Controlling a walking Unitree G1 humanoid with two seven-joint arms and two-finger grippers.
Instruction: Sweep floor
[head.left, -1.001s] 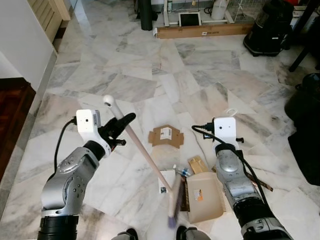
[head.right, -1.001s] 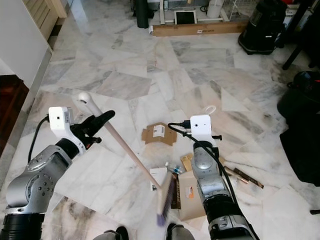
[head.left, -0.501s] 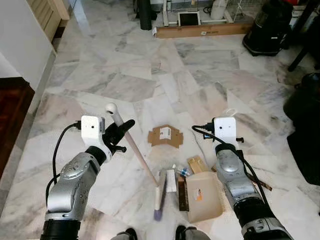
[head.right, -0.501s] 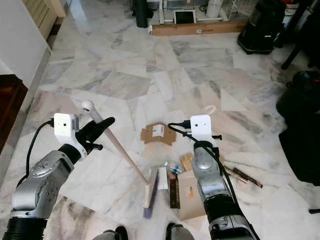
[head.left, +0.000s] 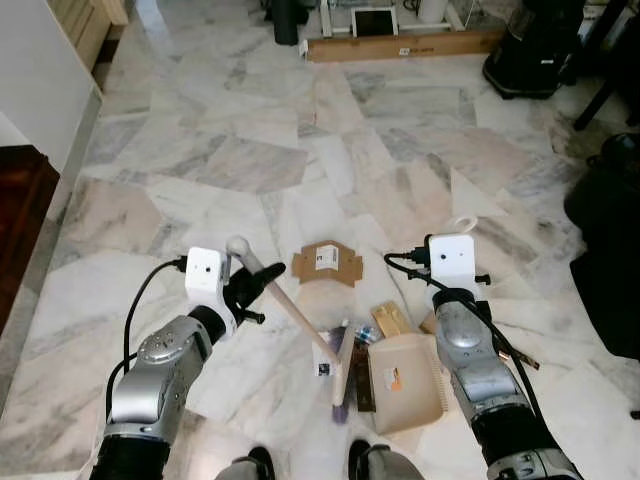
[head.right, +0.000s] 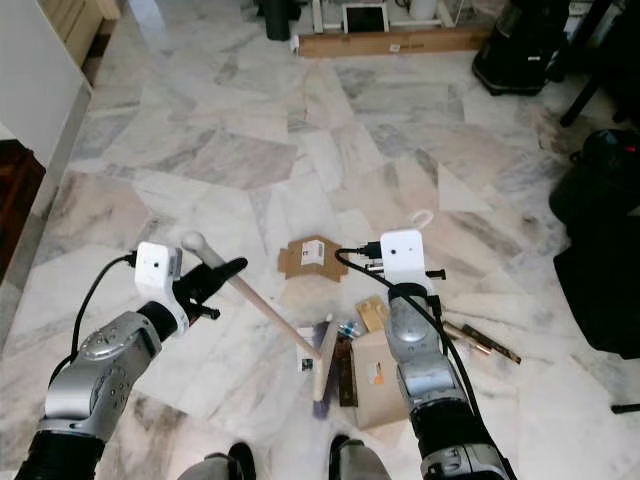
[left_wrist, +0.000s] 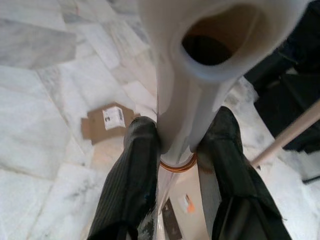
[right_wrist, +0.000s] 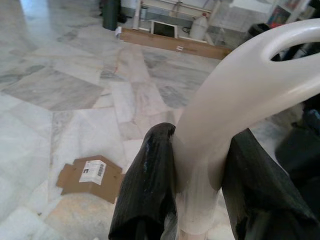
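My left gripper is shut on the top of a pale broom handle, just below its white cap. The handle slants down to the right, to the broom head on the floor beside a beige dustpan. My right gripper is shut on the dustpan's white looped handle. Litter lies at the pan's mouth: a small bottle, a tan card and a dark strip. A flat cardboard piece lies further out.
A long cardboard box and a black appliance stand at the far side. A black bag is on the right. A white wall and a dark wooden step border the left. Open marble floor lies ahead.
The broom head swung left, then back right to the dustpan's side. My left gripper came lower and nearer, laying the handle flatter. The dustpan stayed put; the camera tilted slightly.
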